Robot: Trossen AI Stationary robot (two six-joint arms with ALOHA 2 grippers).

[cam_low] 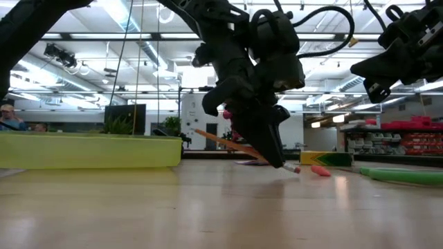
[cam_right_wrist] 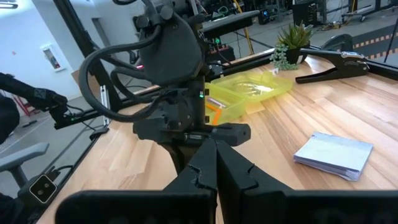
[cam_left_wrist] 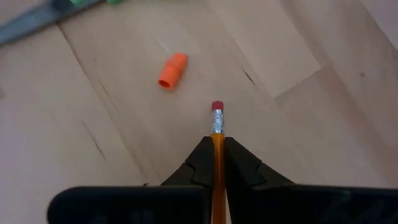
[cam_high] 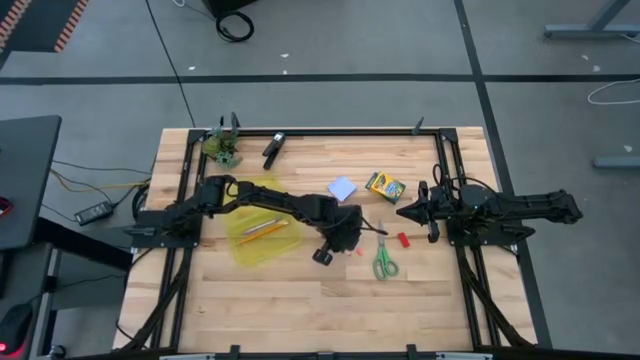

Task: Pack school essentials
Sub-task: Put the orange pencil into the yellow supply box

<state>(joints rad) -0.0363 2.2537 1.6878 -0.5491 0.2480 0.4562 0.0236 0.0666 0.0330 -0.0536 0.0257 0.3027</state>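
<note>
Left of the green-handled scissors (cam_high: pixel 385 262), the left end effector (cam_high: pixel 335 243) pinches an orange pencil (cam_left_wrist: pixel 217 163), its eraser end sloping down just above the counter (cam_high: pixel 280 300). The tiny orange eraser (cam_left_wrist: pixel 172 70) lies just beyond. Right of the scissors, the right end effector (cam_high: pixel 409 211) hangs pressed together.

Crayon box (cam_high: pixel 384 186): printing too small to read.
Note pad (cam_right_wrist: pixel 333 155): no legible writing.
Room signs: none readable.
</note>
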